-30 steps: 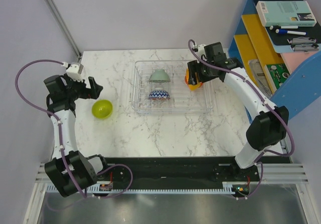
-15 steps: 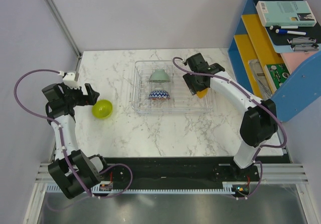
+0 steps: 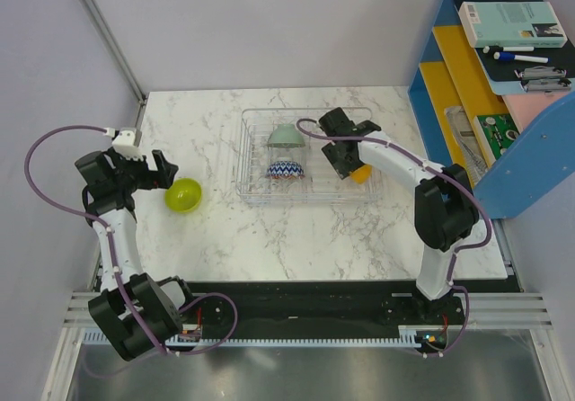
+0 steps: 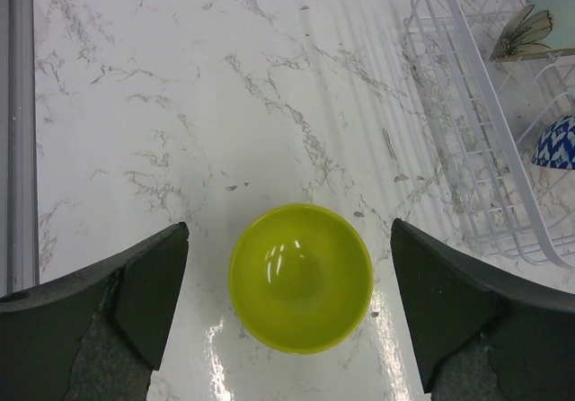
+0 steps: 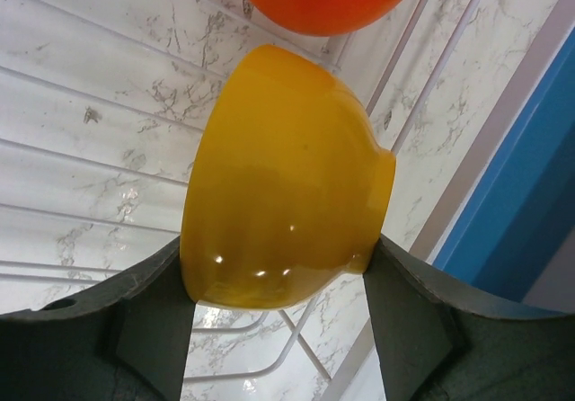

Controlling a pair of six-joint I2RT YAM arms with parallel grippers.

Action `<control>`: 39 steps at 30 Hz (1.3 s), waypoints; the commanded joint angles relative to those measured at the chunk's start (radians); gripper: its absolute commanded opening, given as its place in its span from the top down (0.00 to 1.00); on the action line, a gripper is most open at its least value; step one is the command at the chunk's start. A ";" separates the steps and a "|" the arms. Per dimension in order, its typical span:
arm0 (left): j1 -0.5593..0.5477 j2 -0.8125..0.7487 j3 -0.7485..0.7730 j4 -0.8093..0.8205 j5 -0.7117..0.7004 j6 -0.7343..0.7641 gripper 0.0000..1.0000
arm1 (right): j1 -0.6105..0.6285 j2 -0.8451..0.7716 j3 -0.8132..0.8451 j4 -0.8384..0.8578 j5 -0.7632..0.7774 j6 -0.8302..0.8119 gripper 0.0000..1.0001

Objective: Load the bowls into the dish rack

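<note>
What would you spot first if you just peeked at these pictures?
The shiny orange-yellow bowl, pinched in the right gripper over the right end of the clear dish rack. Next, the lime green bowl sitting alone on the marble table, with the left gripper open above it.

We see a robot lab: arms [image 3: 112, 230] bolted to a metal rail [image 3: 305, 316] by a marble table [image 3: 296, 239], plain grey walls [image 3: 269, 23] around, and a blue shelf [image 3: 530, 149] with a book [image 3: 512, 23] to the right of the right gripper [image 3: 350, 169].
</note>
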 commanded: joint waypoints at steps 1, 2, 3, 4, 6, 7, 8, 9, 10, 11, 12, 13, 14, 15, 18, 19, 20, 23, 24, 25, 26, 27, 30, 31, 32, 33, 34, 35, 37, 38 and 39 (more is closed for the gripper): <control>0.009 -0.032 -0.016 0.041 0.023 -0.018 0.00 | 0.014 0.038 0.011 0.002 0.064 -0.007 0.98; 0.009 -0.032 -0.016 0.041 0.021 -0.018 0.00 | 0.023 0.044 0.011 0.003 0.074 -0.008 0.93; 0.009 -0.034 -0.017 0.041 0.023 -0.018 0.00 | 0.026 0.046 0.013 0.003 0.078 -0.010 0.85; 0.007 -0.034 -0.017 0.042 0.023 -0.018 0.00 | 0.031 0.047 0.013 0.003 0.081 -0.011 0.70; 0.009 -0.034 -0.016 0.042 0.018 -0.018 0.00 | 0.045 0.047 0.010 0.003 0.095 -0.017 0.52; 0.007 -0.035 -0.017 0.044 0.017 -0.016 0.00 | 0.049 0.047 0.008 0.003 0.100 -0.020 0.37; 0.009 -0.034 -0.019 0.044 0.017 -0.018 0.00 | 0.060 0.044 0.007 0.002 0.106 -0.023 0.32; 0.007 -0.035 -0.019 0.045 0.018 -0.018 0.00 | 0.066 0.044 0.004 0.002 0.110 -0.030 0.28; 0.009 -0.034 -0.017 0.044 0.017 -0.021 0.00 | 0.071 0.044 0.002 0.003 0.120 -0.033 0.23; 0.009 -0.034 -0.019 0.045 0.017 -0.018 0.00 | 0.080 0.044 0.001 0.002 0.124 -0.034 0.20; 0.009 -0.034 -0.017 0.044 0.015 -0.018 0.00 | 0.085 0.046 0.001 0.003 0.133 -0.037 0.17; 0.009 -0.035 -0.017 0.044 0.015 -0.018 0.00 | 0.089 0.046 0.001 0.000 0.137 -0.039 0.12; 0.010 -0.035 -0.017 0.042 0.014 -0.019 0.00 | 0.097 0.046 0.002 -0.001 0.140 -0.040 0.11; 0.010 -0.037 -0.017 0.044 0.015 -0.018 0.00 | 0.098 0.046 0.004 -0.001 0.143 -0.042 0.10; 0.010 -0.035 -0.017 0.044 0.012 -0.018 0.00 | 0.108 0.044 0.008 -0.008 0.141 -0.045 0.07; 0.012 -0.035 -0.017 0.044 0.011 -0.018 0.00 | 0.112 0.043 0.010 -0.011 0.138 -0.045 0.07; 0.012 -0.035 -0.017 0.045 0.012 -0.016 0.00 | 0.112 0.043 0.013 -0.012 0.134 -0.047 0.07; 0.013 -0.032 -0.017 0.047 0.011 -0.018 0.00 | 0.115 0.040 0.020 -0.026 0.106 -0.048 0.07; 0.012 -0.034 -0.017 0.047 0.011 -0.018 0.00 | 0.115 0.037 0.024 -0.028 0.097 -0.048 0.07; 0.013 -0.032 -0.017 0.045 0.011 -0.018 0.00 | 0.118 0.032 0.025 -0.032 0.083 -0.050 0.07; 0.015 -0.034 -0.017 0.045 0.011 -0.016 0.00 | 0.118 0.029 0.030 -0.035 0.080 -0.051 0.07; 0.015 -0.032 -0.017 0.047 0.014 -0.018 0.00 | 0.118 0.024 0.034 -0.035 0.080 -0.051 0.07; 0.015 -0.034 -0.017 0.048 0.014 -0.018 0.00 | 0.118 0.014 0.068 -0.023 0.098 -0.051 0.08; 0.015 -0.035 -0.019 0.047 0.014 -0.018 0.00 | 0.117 0.012 0.080 -0.015 0.098 -0.054 0.08; 0.015 -0.035 -0.017 0.048 0.012 -0.018 0.00 | 0.114 0.015 0.114 -0.014 0.092 -0.054 0.08; 0.016 -0.037 -0.019 0.047 0.015 -0.018 0.00 | 0.111 0.024 0.131 -0.012 0.088 -0.051 0.09; 0.016 -0.039 -0.019 0.047 0.014 -0.018 0.00 | 0.100 0.029 0.146 0.000 0.078 -0.050 0.09; 0.015 -0.042 -0.020 0.047 0.012 -0.018 0.00 | 0.091 0.037 0.174 0.006 0.071 -0.044 0.09; 0.016 -0.052 -0.024 0.050 0.012 -0.016 0.00 | 0.072 0.056 0.198 0.037 0.077 -0.043 0.09; 0.016 -0.054 -0.025 0.050 0.009 -0.016 0.00 | 0.065 0.064 0.214 0.049 0.087 -0.043 0.08; 0.016 -0.057 -0.027 0.050 0.009 -0.016 0.00 | 0.059 0.082 0.220 0.060 0.104 -0.042 0.08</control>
